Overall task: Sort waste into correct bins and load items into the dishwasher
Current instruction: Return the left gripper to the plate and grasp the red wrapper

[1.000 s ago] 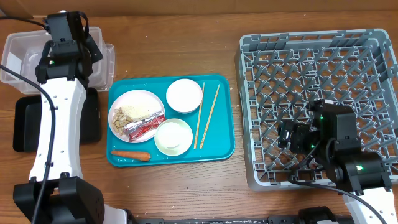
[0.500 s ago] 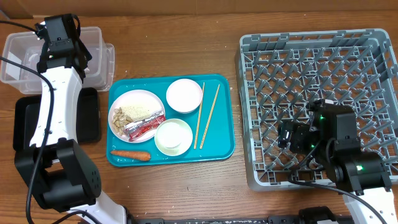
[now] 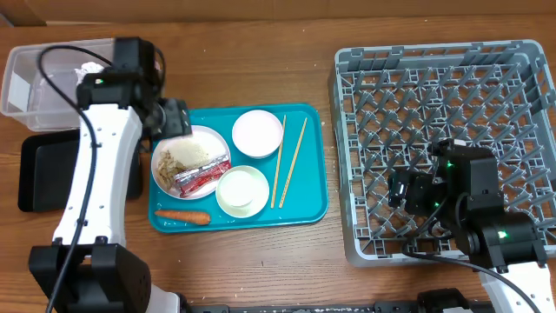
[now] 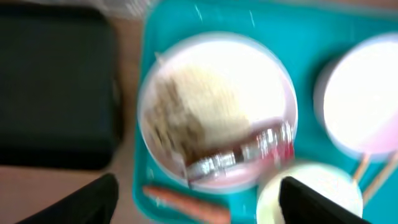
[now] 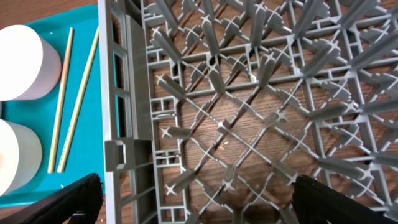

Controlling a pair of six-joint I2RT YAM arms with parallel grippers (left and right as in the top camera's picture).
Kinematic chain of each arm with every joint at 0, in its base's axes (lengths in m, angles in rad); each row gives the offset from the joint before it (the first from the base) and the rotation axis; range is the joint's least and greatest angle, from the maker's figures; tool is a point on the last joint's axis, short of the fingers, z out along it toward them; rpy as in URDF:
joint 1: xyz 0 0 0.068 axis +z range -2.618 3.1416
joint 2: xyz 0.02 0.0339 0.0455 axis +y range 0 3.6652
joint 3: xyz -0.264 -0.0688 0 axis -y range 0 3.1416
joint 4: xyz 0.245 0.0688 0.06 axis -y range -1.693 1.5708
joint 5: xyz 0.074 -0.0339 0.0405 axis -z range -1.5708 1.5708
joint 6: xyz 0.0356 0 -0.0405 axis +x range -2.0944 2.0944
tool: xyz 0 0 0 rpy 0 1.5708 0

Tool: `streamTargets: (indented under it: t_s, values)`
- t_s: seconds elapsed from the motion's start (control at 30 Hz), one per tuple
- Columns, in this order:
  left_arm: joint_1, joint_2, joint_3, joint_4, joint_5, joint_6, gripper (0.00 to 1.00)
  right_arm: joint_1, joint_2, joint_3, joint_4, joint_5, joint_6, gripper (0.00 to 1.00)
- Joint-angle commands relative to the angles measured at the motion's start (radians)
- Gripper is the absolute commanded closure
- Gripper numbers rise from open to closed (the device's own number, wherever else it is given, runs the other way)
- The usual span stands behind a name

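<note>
Left hand (image 3: 176, 117) hovers spread wide above the white plate (image 3: 207, 139)

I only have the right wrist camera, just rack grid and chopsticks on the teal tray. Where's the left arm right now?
Observer: The left gripper hovers over the top left edge of the white plate, jaws open and holding nothing.
Operator: What's on that plate?
Observer: Pale rice crumbs and a red snack wrapper.
Operator: Any waste binned yet?
Observer: Yes, crumpled paper lies in the clear tub.
</note>
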State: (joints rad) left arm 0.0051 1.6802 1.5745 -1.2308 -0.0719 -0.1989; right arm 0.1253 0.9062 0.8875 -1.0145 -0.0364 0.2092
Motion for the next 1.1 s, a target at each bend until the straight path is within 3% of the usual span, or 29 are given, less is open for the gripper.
streamTargets:
  t_s: [0.0, 0.23, 0.53, 0.63, 0.83, 0.93, 0.97, 1.07]
  values:
    - [-0.044, 0.034, -0.049, -0.047, 0.065, 0.174, 0.10, 0.003, -0.005, 0.024, 0.002, 0.010, 0.001, 0.00]
    - [-0.063, 0.111, -0.204, 0.032, 0.061, 0.354, 0.02, 0.003, -0.005, 0.024, 0.002, 0.010, 0.001, 0.00]
    - [-0.063, 0.227, -0.218, 0.136, 0.028, 0.364, 0.02, 0.003, -0.005, 0.024, 0.002, 0.009, 0.001, 0.00]
    - [-0.064, 0.253, -0.218, 0.124, 0.027, 0.364, 0.19, 0.003, -0.005, 0.024, 0.002, 0.009, 0.001, 0.00]
    - [-0.065, 0.255, -0.215, 0.098, 0.016, 0.363, 0.71, 0.003, -0.005, 0.024, 0.002, 0.009, 0.001, 0.00]
    - [-0.064, 0.251, -0.201, 0.079, 0.016, 0.362, 0.91, 0.003, -0.005, 0.024, 0.002, 0.010, 0.001, 0.00]
    - [-0.064, 0.249, -0.190, 0.069, 0.016, 0.360, 0.96, 0.003, -0.005, 0.024, 0.002, 0.009, 0.001, 0.00]
    - [-0.064, 0.247, -0.136, 0.028, 0.016, 0.355, 0.96, 0.003, -0.005, 0.024, 0.002, 0.010, 0.001, 0.00]
